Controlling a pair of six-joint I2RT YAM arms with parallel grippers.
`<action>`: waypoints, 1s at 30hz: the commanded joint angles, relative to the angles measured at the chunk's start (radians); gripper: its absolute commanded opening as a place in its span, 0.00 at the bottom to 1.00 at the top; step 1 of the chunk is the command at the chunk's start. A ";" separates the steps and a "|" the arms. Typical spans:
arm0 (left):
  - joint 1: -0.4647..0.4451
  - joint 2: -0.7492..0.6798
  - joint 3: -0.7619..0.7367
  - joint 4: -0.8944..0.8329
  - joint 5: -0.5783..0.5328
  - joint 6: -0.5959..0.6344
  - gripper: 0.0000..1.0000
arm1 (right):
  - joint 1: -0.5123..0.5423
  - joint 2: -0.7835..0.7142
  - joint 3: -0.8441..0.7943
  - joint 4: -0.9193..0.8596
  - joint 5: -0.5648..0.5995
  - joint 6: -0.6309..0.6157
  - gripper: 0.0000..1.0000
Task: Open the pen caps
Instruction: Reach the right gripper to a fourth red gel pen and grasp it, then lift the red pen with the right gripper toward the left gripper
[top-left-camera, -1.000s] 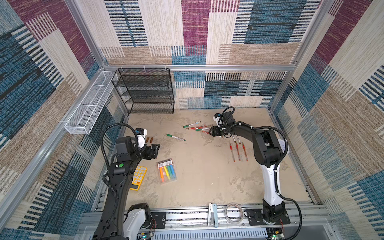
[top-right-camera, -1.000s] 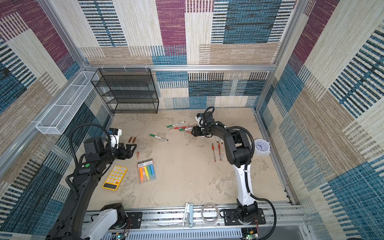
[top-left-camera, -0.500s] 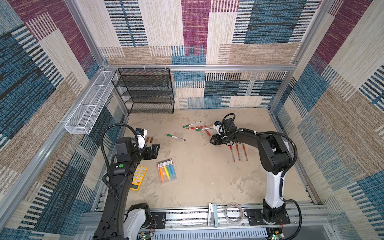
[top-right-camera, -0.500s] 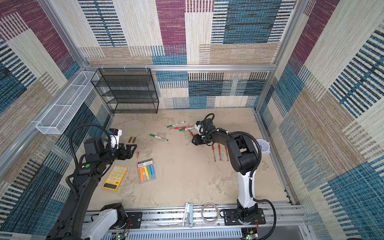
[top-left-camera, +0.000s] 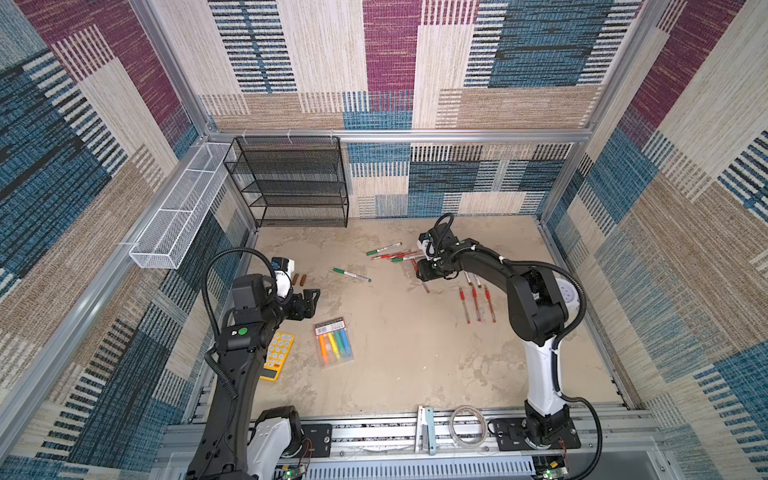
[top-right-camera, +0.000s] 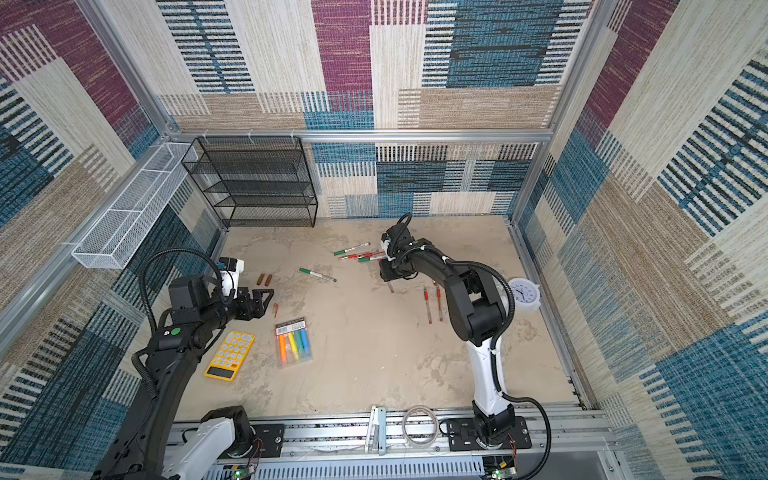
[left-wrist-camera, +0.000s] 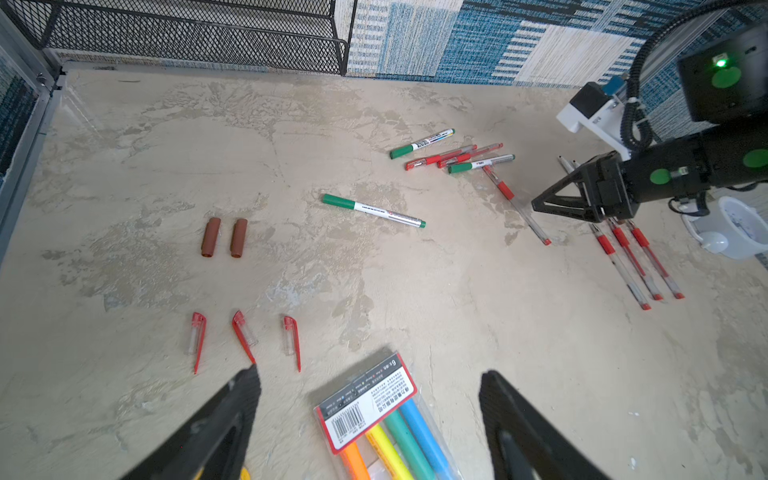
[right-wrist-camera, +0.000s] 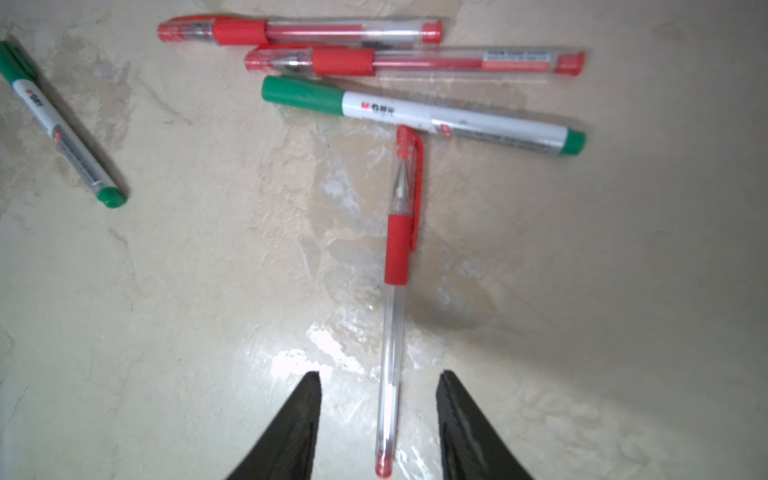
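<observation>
Beige, mottled tabletop (top-left-camera: 415, 365) inside a booth w/ patchwork woven walls in blue, tan and plum. A black mesh shelf (top-left-camera: 291, 183) stands at the back wall. A white wire basket (top-left-camera: 178, 216) hangs on the left wall.

My R claw (right-wrist-camera: 379, 415) sits over the far-middle of the table, by a loose cluster of pens. In the R wrist view its two black fingertips (right-wrist-camera: 307, 399) are parted and straddle the tail end of a clear-barrelled red pen (right-wrist-camera: 395, 316). A gap shows on each side, so the jaws are part open and pinch nothing. That pen wears its red clip cap (right-wrist-camera: 409, 174). The cap's tip meets the barrel of a white marker w/ green cap (right-wrist-camera: 436, 120) lying crosswise. Two more capped red pens (right-wrist-camera: 299, 31) lie just beyond the marker, side by side.

My L claw (left-wrist-camera: 370, 376) is spread wide and empty, above the label end of a clear highlighter pack (left-wrist-camera: 365, 411). In the L wrist view, three loose red clip caps (left-wrist-camera: 245, 334) lie in a row just past it. Two brown caps (left-wrist-camera: 212, 237) lie farther on, side by side, well apart from any pen. A lone green-capped marker (left-wrist-camera: 374, 211) lies mid-table. Three red pens (left-wrist-camera: 620, 270) lie parallel near the R arm.

A yellow calculator (top-left-camera: 278, 353) lies beside the L arm. A white clock (top-right-camera: 524, 291) sits by the right wall.
</observation>
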 joint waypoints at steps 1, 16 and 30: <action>0.000 -0.005 0.009 0.023 0.013 -0.018 0.86 | 0.012 0.043 0.069 -0.095 0.067 -0.014 0.47; 0.001 -0.015 -0.001 0.023 0.013 -0.007 0.86 | 0.049 0.184 0.215 -0.169 0.104 -0.011 0.30; -0.006 0.004 0.007 0.024 0.019 -0.015 0.86 | 0.081 0.080 0.027 -0.134 0.128 0.000 0.05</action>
